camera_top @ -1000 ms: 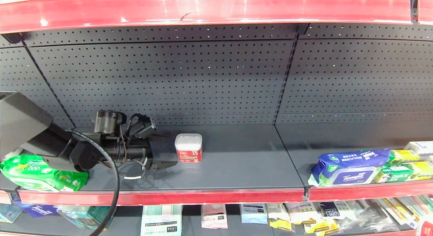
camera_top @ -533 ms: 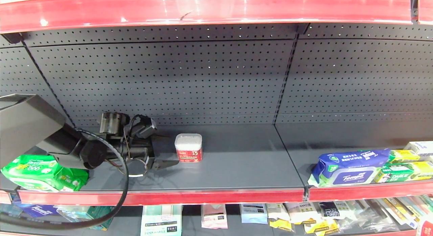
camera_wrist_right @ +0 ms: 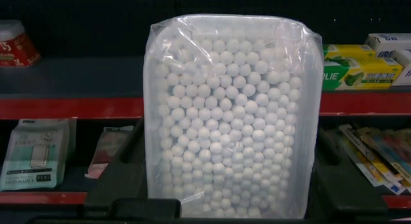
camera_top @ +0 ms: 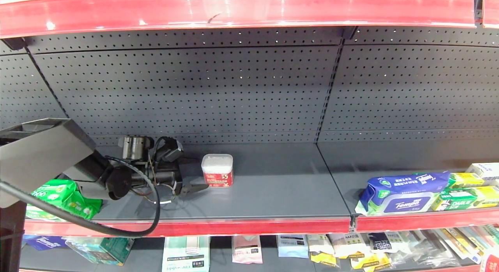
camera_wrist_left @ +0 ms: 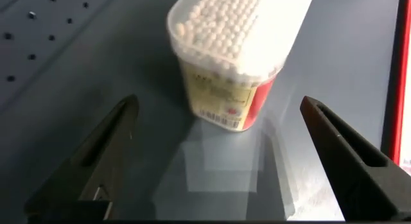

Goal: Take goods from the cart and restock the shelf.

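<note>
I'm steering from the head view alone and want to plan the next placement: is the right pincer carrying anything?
Observer: Yes. The right pincer is shut on a clear box of cotton swabs, held with the swab heads facing its wrist camera.
Operator: And the other side, gripping or free?
Observer: Free. The left pincer is open, and the red-labelled swab box stands just off its fingertips, in line with the gap and touching neither finger.
</note>
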### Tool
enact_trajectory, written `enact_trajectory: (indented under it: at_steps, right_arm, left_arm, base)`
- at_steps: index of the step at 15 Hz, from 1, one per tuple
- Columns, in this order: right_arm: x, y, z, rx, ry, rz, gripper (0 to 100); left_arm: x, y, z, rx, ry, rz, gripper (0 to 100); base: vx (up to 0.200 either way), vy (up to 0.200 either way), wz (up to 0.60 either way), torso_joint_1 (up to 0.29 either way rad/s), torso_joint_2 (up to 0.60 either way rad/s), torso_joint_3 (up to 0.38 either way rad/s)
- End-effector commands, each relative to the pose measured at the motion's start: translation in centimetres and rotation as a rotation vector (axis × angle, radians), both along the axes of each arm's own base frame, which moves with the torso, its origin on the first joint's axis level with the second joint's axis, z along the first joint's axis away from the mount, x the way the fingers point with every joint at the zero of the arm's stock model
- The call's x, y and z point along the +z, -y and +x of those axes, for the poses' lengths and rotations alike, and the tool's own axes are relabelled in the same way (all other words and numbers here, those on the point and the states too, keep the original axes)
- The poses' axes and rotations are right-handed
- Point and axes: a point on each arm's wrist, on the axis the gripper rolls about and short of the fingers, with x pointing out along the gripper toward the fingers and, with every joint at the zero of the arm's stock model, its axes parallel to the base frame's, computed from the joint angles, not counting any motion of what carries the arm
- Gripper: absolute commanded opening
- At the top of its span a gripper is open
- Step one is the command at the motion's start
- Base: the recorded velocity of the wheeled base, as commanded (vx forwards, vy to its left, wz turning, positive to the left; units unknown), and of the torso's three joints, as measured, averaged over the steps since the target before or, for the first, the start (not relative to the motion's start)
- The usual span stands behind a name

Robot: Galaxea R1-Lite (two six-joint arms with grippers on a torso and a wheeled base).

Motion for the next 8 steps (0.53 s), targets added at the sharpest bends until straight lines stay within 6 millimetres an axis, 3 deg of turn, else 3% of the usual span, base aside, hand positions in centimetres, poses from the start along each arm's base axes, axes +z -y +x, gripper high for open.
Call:
enact_trajectory:
  at_steps: [1, 8]
  right_arm:
    - [0.0, 0.0, 0.0, 0.001, -0.001, 0.000, 0]
    - [0.0, 0.0, 0.0, 0.001, 0.000, 0.000, 0]
  left_arm:
    - [-0.4, 0.5, 0.1, -0.007, -0.016, -0.009, 100]
    - [-1.8, 2.0, 0.9, -0.002, 0.007, -0.077, 100]
  base:
    - [0.000, 0.000, 0.00, 0.000, 0.00, 0.000]
    - [0.000, 0.000, 0.00, 0.000, 0.00, 0.000]
